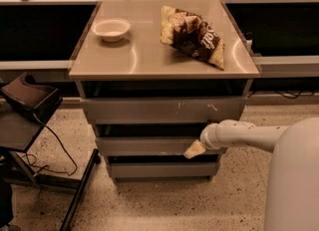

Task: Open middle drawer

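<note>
The middle drawer (144,146) is a wide shallow grey front, second of three in the metal cabinet, below the taller scratched top front (159,109) and above the narrow bottom front (159,169). My gripper (193,150) comes in from the right on a white arm (244,135). Its pale tip sits against the lower right edge of the middle drawer's front. Dark gaps show above each drawer front.
On the cabinet top (144,58) stand a white bowl (111,28) and a brown chip bag (194,36). A dark chair or stand (30,100) with cables and a slanted leg (82,187) is at the left. Counters run behind. Speckled floor lies in front.
</note>
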{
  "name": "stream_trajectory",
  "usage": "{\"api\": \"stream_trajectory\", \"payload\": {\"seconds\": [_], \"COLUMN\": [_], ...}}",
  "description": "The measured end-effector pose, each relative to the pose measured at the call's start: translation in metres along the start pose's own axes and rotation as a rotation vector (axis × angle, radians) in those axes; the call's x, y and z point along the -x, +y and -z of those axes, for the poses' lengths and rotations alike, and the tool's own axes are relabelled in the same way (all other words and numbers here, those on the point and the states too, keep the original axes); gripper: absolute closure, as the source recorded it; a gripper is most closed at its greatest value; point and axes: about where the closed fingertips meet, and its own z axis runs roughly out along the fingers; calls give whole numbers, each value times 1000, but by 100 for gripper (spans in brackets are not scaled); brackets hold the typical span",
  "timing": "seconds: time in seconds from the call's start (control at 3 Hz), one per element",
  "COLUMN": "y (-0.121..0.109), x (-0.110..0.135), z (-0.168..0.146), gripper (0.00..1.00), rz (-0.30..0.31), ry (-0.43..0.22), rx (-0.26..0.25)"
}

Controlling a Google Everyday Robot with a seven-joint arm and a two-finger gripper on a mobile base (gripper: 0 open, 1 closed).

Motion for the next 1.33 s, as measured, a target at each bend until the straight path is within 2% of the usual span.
{"api": "stream_trajectory", "payload": {"seconds": [0.33,0.67,1.0,1.33], "y": [1,-27,-11,-11], "x": [0,-11,-22,-22], "z": [-3,-58,-65,-65], "gripper": [0,0,0,0], "rz": [1,-46,-57,-57], "ry": [0,-12,-5,-5], "rx": [0,11,21,21]}}
